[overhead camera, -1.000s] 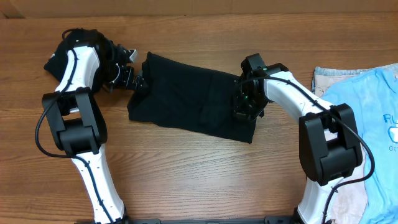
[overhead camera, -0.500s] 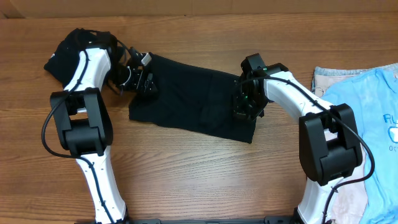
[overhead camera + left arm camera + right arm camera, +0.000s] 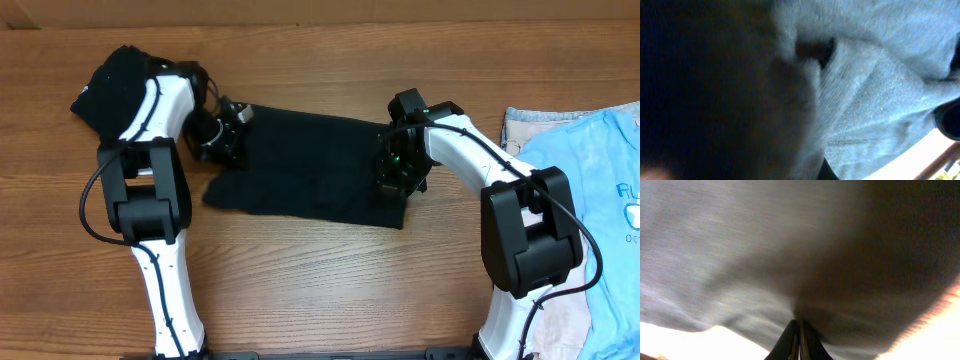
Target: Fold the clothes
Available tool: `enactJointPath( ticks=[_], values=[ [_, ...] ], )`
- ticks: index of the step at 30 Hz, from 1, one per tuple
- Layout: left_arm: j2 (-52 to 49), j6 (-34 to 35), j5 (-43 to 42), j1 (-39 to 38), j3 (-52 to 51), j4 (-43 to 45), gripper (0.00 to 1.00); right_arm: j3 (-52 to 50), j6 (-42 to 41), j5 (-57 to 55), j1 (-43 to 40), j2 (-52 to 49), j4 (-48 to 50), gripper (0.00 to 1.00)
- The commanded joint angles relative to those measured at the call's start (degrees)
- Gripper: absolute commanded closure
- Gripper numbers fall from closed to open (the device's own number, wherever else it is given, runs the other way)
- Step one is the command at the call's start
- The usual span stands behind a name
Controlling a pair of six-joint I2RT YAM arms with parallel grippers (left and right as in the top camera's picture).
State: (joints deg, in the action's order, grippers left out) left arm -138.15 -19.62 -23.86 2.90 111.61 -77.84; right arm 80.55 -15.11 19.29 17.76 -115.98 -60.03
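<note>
Overhead: the left arm (image 3: pixel 160 100) has swung inward over the wooden tabletop (image 3: pixel 320 290), bringing its gripper to the upper-left edge of the flat black fabric garment (image 3: pixel 315 170). This suggests it has just gripped the cloth, while the right arm (image 3: pixel 455 145) stays bent over the garment's right edge. Left wrist: blurred cloth fills the view, so the left jaws' state cannot be told. Right wrist: the right jaws are pressed together, pinching the garment.

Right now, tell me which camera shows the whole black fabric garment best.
Overhead: it shows the black fabric garment spread across the wooden table. Both wrist views show only blurred close-up cloth.
</note>
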Motion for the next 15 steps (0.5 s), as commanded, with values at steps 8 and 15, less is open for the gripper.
enactJointPath(
  ticks=[8, 15],
  values=[
    [-0.9, 5.14, 4.33, 0.72, 36.68, -17.86, 0.94, 3.48, 0.46, -0.35, -1.38, 9.29, -0.55, 0.96],
    [-1.05, 5.97, 7.32, -7.8, 38.42, -18.97, 0.91, 3.48, 0.31, -0.31, -6.08, 9.49, -2.73, 0.96]
  ],
)
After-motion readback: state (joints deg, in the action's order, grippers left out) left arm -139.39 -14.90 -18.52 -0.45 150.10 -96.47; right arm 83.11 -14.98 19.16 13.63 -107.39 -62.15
